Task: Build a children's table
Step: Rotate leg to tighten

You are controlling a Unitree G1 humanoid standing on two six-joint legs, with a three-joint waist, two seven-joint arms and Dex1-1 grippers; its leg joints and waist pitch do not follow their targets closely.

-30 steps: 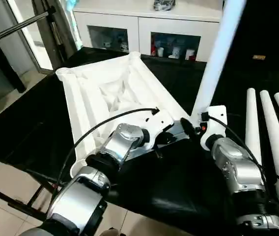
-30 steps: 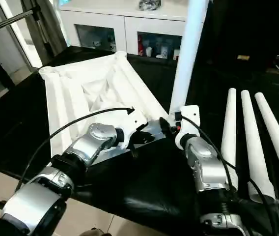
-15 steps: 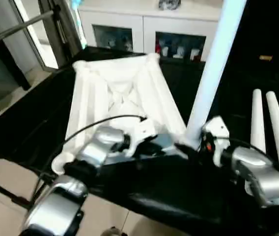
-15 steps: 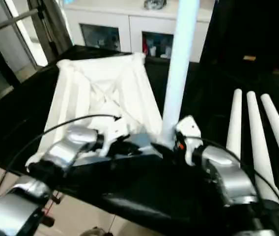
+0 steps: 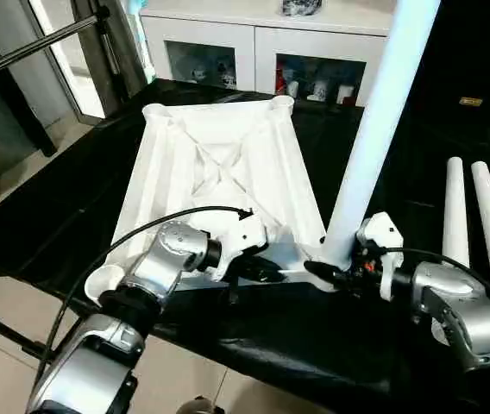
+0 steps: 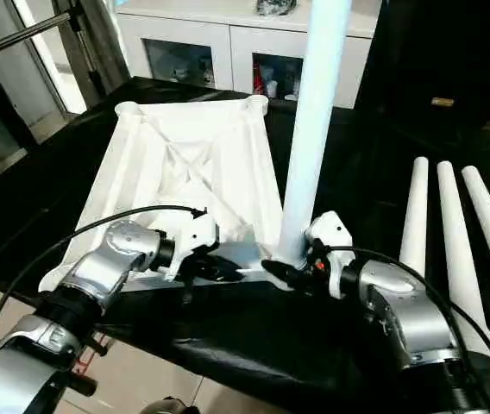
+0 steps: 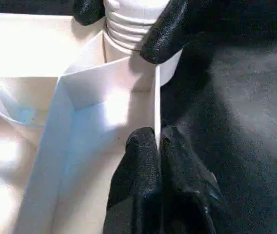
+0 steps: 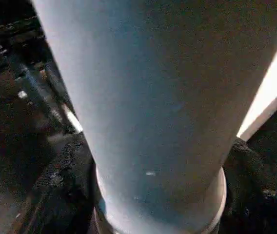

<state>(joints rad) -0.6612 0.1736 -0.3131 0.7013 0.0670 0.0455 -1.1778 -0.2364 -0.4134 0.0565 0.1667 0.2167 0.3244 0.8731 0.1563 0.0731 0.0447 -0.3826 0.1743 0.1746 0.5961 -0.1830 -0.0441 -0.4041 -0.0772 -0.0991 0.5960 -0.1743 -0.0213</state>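
The children's table top (image 5: 219, 164) lies upside down on the black cloth, its ribbed X-braced underside facing up. One white leg (image 5: 379, 121) stands upright in the near right corner socket. My right gripper (image 5: 327, 272) reaches in from the right, its black fingers (image 8: 63, 187) closed against either side of the leg's threaded base. My left gripper (image 7: 155, 146) is shut on the thin near rim of the table top, just beside that socket. Three more legs (image 5: 486, 233) lie side by side on the cloth at the right.
A white glass-door cabinet (image 5: 228, 52) stands behind the work table. A metal stand with a slanting rod (image 5: 29, 47) is at the far left, over tiled floor. The black cloth (image 5: 314, 345) reaches the near table edge under my forearms.
The table top has swung a little on the cloth. My right gripper's fingers have drawn in on the leg's base and its wrist now reaches from the right. The left grip is unchanged.
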